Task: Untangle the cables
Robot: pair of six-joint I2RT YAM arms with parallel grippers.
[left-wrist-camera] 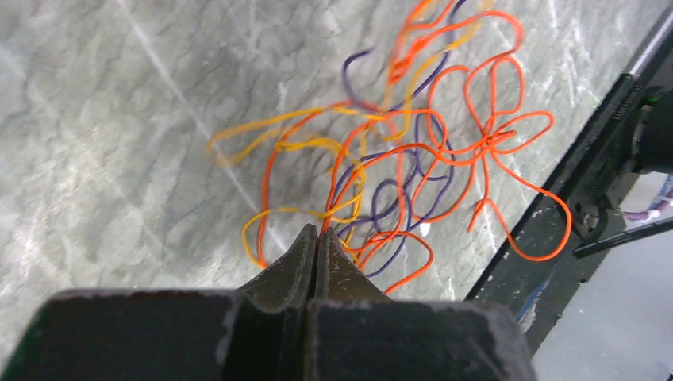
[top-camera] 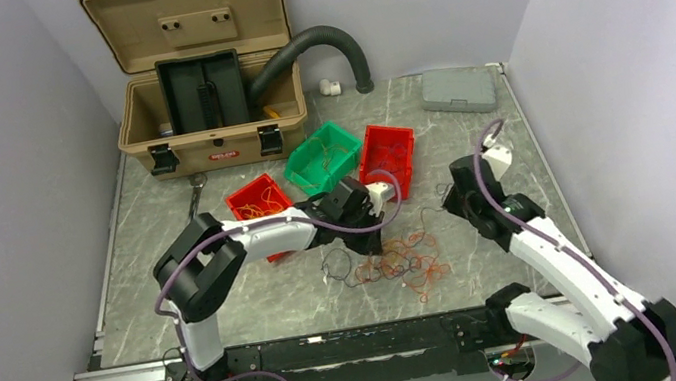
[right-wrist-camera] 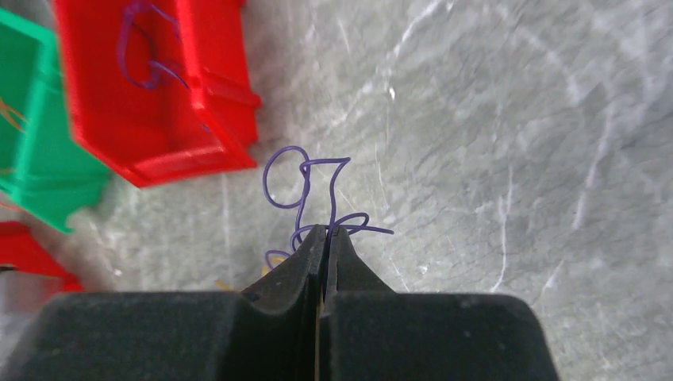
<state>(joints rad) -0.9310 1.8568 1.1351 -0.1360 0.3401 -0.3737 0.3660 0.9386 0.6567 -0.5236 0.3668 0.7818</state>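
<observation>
The cables (top-camera: 403, 260) lie as a loose tangle of orange, yellow and purple strands on the marble table, in front of the middle. My left gripper (top-camera: 364, 234) stands at the tangle's upper left edge. In the left wrist view its jaws (left-wrist-camera: 318, 232) are shut, pinching an orange cable (left-wrist-camera: 341, 171) at the tips, with the rest of the tangle (left-wrist-camera: 432, 151) spread beyond. My right gripper (top-camera: 458, 203) is to the tangle's right. Its jaws (right-wrist-camera: 325, 230) are shut on a single purple cable (right-wrist-camera: 305, 186) that curls up from the tips.
Three bins sit behind the tangle: a red bin (top-camera: 258, 202) holding orange strands, a green bin (top-camera: 322, 157), and a red bin (top-camera: 388, 158) with a purple strand (right-wrist-camera: 147, 48) inside. Further back are an open tan toolbox (top-camera: 201, 79), a black hose (top-camera: 313, 48) and a grey case (top-camera: 457, 89).
</observation>
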